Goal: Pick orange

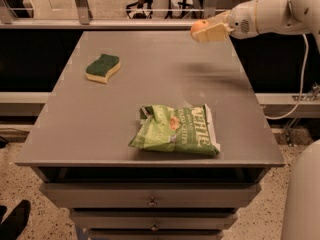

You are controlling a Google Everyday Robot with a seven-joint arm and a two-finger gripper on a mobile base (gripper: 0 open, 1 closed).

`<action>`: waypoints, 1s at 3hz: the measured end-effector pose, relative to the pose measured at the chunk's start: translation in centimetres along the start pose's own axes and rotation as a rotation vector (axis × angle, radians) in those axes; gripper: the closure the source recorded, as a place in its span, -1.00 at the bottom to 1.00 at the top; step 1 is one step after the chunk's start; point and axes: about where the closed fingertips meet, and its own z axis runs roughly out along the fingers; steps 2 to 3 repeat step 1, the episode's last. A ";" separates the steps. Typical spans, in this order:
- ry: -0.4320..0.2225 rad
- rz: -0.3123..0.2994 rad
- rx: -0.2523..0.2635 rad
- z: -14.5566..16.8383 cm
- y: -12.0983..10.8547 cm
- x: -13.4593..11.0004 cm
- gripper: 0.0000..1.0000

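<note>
Observed arm (272, 15) stretched level from right, wrist pointing left. Found gripper (206, 30) poised above far right edge of table (65, 134), fingers (214, 33) pinched around orange (199, 26), fruit held clear of tabletop.

Gripper (202, 30): at 1 o'clock in the view, over the far right corner of the tabletop (165, 84). Jaws cream-tan, wedge-shaped, matte. Wrist housing (241, 23) white and rounded, with a patch of small dark perforations. Arm (272, 15): smooth white tubular shell, faint seam rings. Thin white cable (301, 79) hangs at 3 o'clock. Body shell (304, 194), 5 o'clock: plain white, broadly curved.
</note>
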 end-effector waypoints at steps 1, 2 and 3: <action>-0.014 -0.004 0.000 -0.5 0.0 -0.4 1.00; -0.014 -0.004 0.000 -0.5 0.0 -0.4 1.00; -0.014 -0.004 0.000 -0.5 0.0 -0.4 1.00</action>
